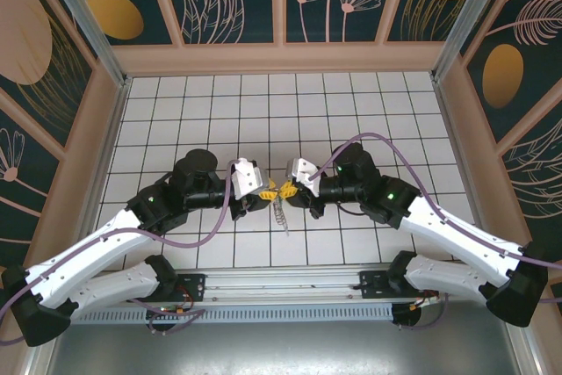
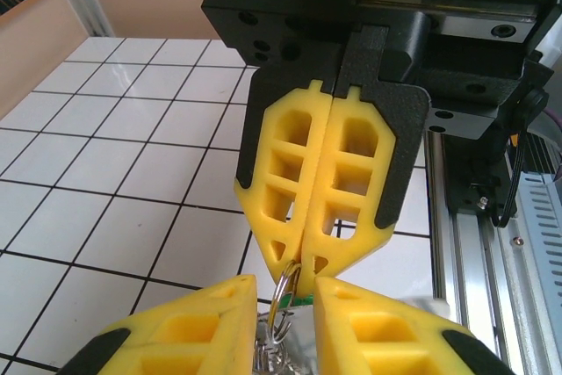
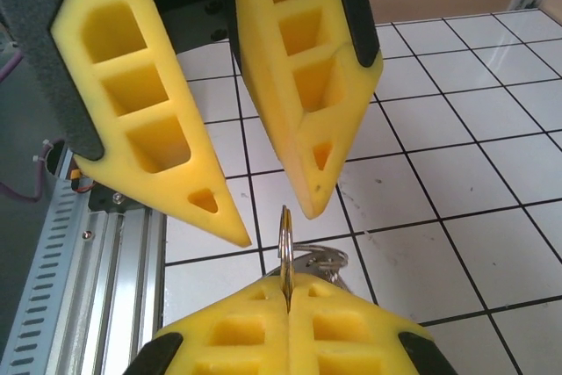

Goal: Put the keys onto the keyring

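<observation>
Evidently light, stiff, slick: the keyring [image 3: 284, 239] was thin wire, held edge-on above the table [image 3: 457, 164] by the right gripper [image 3: 288, 296], whose fingers were pressed together on its lower arc. The left gripper [image 3: 272, 221] was spread, straddling the free top, likely the best hold. The key [image 2: 304, 299] sat just beside the ring. Fingertips crowded the gap.

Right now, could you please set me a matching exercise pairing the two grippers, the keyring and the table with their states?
Things:
1. left gripper
2. right gripper
3. keyring
4. table

States:
A. white tiles with a dark grid
B. fingers apart
C. silvery, standing upright
D. shut on the keyring

Pairs: 1-B; 2-D; 3-C; 4-A.
</observation>
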